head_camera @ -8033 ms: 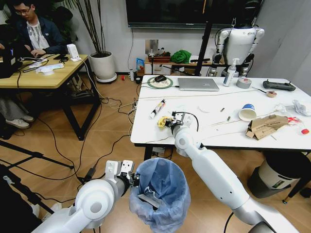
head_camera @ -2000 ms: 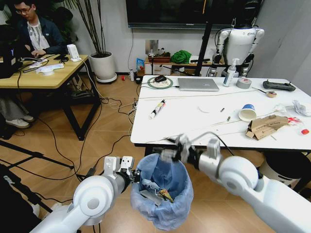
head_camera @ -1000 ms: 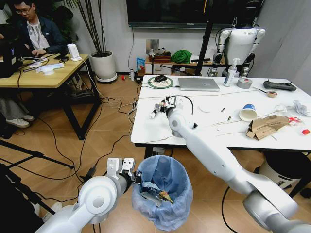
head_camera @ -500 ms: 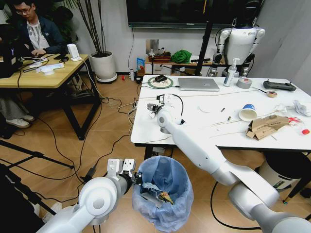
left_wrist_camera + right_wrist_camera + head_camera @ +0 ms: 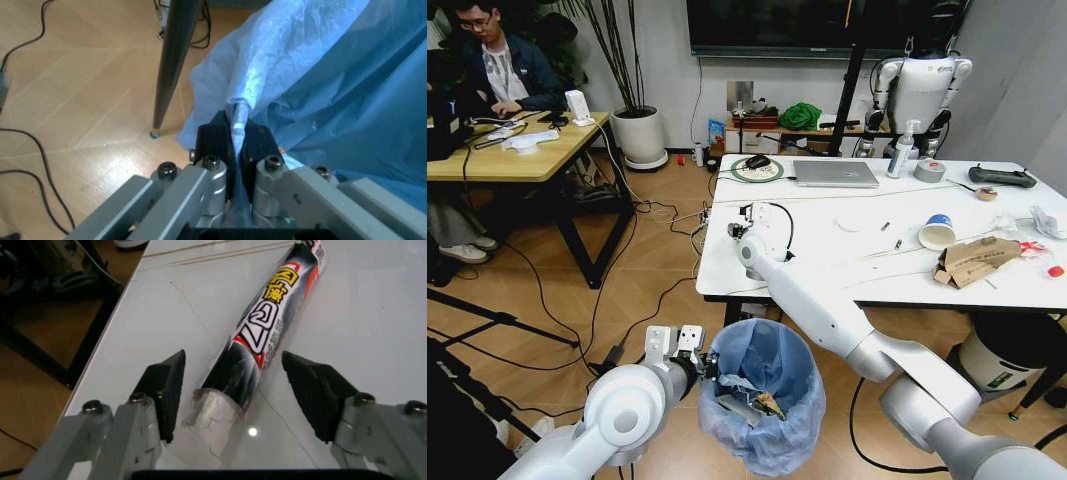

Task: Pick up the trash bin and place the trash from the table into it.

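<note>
trash bin (image 5: 762, 395) sits on the floor just in front of the table (image 5: 827, 262), near its left corner, blue bag liner crinkled over the rim. a few scraps lie inside at the bottom, one yellowish.

left gripper (image 5: 235, 142) at the bin's near-left rim, fingers pressed together on the rim with the bag caught between them; seen from the head view at (image 5: 695, 365).

right arm stretches across the table's left end. right gripper (image 5: 240, 390) hovers low over a black, white and red wrapper tube (image 5: 267, 335) lying flat on the white top, fingers spread wide to either side of the tube's torn near end, not touching it. in the head view the gripper (image 5: 739, 218) covers that spot.

on the table's right part: white paper cup (image 5: 936, 231) with blue rim, torn brown cardboard (image 5: 975, 259) beside it, crumpled white paper (image 5: 1049, 220) near the far right edge. grey laptop (image 5: 834, 173) at the back.
</note>
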Robot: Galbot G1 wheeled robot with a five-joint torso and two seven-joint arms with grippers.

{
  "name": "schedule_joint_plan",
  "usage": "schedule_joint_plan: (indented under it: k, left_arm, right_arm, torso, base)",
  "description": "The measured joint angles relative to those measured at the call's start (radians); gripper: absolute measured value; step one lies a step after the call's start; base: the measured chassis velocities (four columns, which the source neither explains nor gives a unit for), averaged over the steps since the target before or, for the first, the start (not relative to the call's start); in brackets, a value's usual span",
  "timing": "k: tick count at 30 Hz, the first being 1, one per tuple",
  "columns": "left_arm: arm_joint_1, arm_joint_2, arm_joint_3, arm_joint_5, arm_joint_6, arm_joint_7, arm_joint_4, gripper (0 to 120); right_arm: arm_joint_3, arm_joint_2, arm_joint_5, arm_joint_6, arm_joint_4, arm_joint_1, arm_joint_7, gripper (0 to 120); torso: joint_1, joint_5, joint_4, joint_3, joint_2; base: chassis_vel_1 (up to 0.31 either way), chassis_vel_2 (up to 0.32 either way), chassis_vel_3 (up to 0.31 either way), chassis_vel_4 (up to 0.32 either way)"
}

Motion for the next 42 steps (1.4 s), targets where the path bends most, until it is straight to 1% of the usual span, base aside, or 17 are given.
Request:
schedule_joint_plan:
  k: [3, 7, 8, 11, 14, 20, 24, 28, 29, 32, 33, 34, 35, 36, 38, 40, 42]
  left_arm:
    - [0.000, 0.000, -0.001, 0.000, 0.000, 0.000, -0.001, 0]
    - [-0.001, 0.000, -0.001, 0.000, 0.000, 0.000, -0.002, 0]
    - [-0.001, 0.001, -0.002, 0.000, 0.000, 0.000, -0.003, 0]
    - [-0.001, 0.001, -0.002, 0.000, 0.000, 0.000, -0.004, 0]
    - [0.002, 0.003, -0.002, 0.000, 0.000, 0.000, -0.007, 0]
    - [0.002, 0.004, -0.002, 0.000, 0.000, 0.000, -0.009, 0]
    - [0.004, 0.004, -0.008, 0.000, 0.000, 0.000, -0.011, 0]
    - [0.012, 0.013, -0.021, 0.000, 0.000, -0.004, -0.012, 0]
    - [0.012, 0.013, -0.021, 0.000, 0.000, -0.004, -0.012, 0]
    - [0.013, 0.021, -0.039, -0.008, 0.000, -0.005, -0.013, 0]
    - [0.013, 0.023, -0.044, -0.012, 0.000, -0.006, -0.013, 0]
    - [0.013, 0.023, -0.046, -0.013, 0.000, -0.006, -0.013, 0]
    - [0.013, 0.025, -0.047, -0.014, 0.000, -0.007, -0.011, 0]
    - [0.013, 0.025, -0.047, -0.014, 0.000, -0.007, -0.011, 0]
    - [0.014, 0.025, -0.047, -0.015, 0.000, -0.007, -0.007, 0]
    - [0.014, 0.022, -0.049, -0.016, 0.000, -0.008, 0.000, 0]
    - [0.014, 0.022, -0.050, -0.016, 0.000, -0.009, 0.004, 0]
  right_arm:
    - [-0.007, -0.001, -0.014, 0.009, 0.002, -0.003, 0.000, 38]
    - [-0.012, -0.004, -0.024, 0.015, 0.006, -0.005, 0.000, 30]
    - [-0.015, -0.005, -0.027, 0.017, 0.009, -0.007, 0.001, 21]
    - [-0.017, -0.007, -0.028, 0.018, 0.011, -0.009, 0.002, 15]
    - [-0.021, -0.012, -0.028, 0.018, 0.014, -0.014, 0.003, 0]
    - [-0.024, -0.015, -0.031, 0.021, 0.014, -0.018, 0.004, 0]
    - [-0.004, -0.038, -0.032, 0.029, 0.058, -0.020, 0.005, 0]
    - [0.018, -0.130, -0.008, 0.044, 0.232, -0.055, -0.029, 0]
    - [0.018, -0.130, -0.008, 0.044, 0.232, -0.055, -0.029, 0]
    - [0.034, -0.248, 0.024, 0.046, 0.425, -0.133, -0.080, 0]
    - [0.044, -0.310, 0.034, 0.046, 0.505, -0.168, -0.099, 0]
    - [0.049, -0.342, 0.041, 0.046, 0.541, -0.183, -0.104, 0]
    - [0.056, -0.413, 0.063, 0.047, 0.614, -0.211, -0.110, 0]
    - [0.056, -0.413, 0.063, 0.047, 0.614, -0.211, -0.110, 0]
    - [0.067, -0.509, 0.101, 0.048, 0.723, -0.248, -0.124, 0]
    - [0.082, -0.581, 0.128, 0.055, 0.823, -0.287, -0.153, 0]
    - [0.089, -0.600, 0.134, 0.058, 0.856, -0.301, -0.166, 0]
  torso:
    - [0.000, 0.0000, 0.0001, 0.000, 0.000]
    - [0.000, 0.0000, 0.0001, 0.000, 0.000]
    - [0.000, 0.0000, 0.0000, 0.000, 0.000]
    - [0.000, 0.0000, 0.0001, 0.000, 0.000]
    - [0.000, 0.0000, 0.0000, 0.000, 0.000]
    - [0.000, 0.0000, 0.0000, 0.000, 0.000]
    - [0.000, 0.0001, 0.0002, 0.000, 0.000]
    - [0.000, 0.0003, 0.0000, 0.000, 0.000]
    - [0.000, 0.0003, 0.0000, 0.000, 0.000]
    - [0.000, 0.0005, 0.0002, 0.000, 0.000]
    - [0.000, 0.0007, 0.0003, 0.000, 0.000]
    - [0.000, 0.0005, 0.0001, 0.000, 0.000]
    - [0.000, 0.0003, -0.0003, 0.000, 0.000]
    - [0.000, 0.0003, -0.0003, 0.000, 0.000]
    - [0.000, 0.0002, -0.0010, 0.000, 0.000]
    - [0.000, 0.0004, -0.0005, 0.000, 0.000]
    - [0.000, 0.0003, -0.0002, 0.000, 0.000]
  base:
    - [0.000, 0.000, 0.000, 0.000]
    - [0.000, 0.000, 0.000, 0.000]
    - [0.000, 0.000, 0.000, 0.000]
    - [0.000, 0.000, 0.000, 0.000]
    - [0.000, 0.000, 0.000, 0.000]
    - [0.000, 0.000, 0.000, 0.000]
    - [0.000, 0.000, 0.000, 0.000]
    - [0.000, 0.000, 0.000, 0.000]
    - [0.000, 0.000, 0.000, 0.000]
    - [0.000, 0.000, 0.000, 0.000]
    - [0.000, 0.000, 0.000, 0.000]
    - [0.000, 0.000, 0.000, 0.000]
    - [0.000, 0.000, 0.000, 0.000]
    - [0.000, 0.000, 0.000, 0.000]
    - [0.000, 0.000, 0.000, 0.000]
    - [0.000, 0.000, 0.000, 0.000]
    - [0.000, 0.000, 0.000, 0.000]
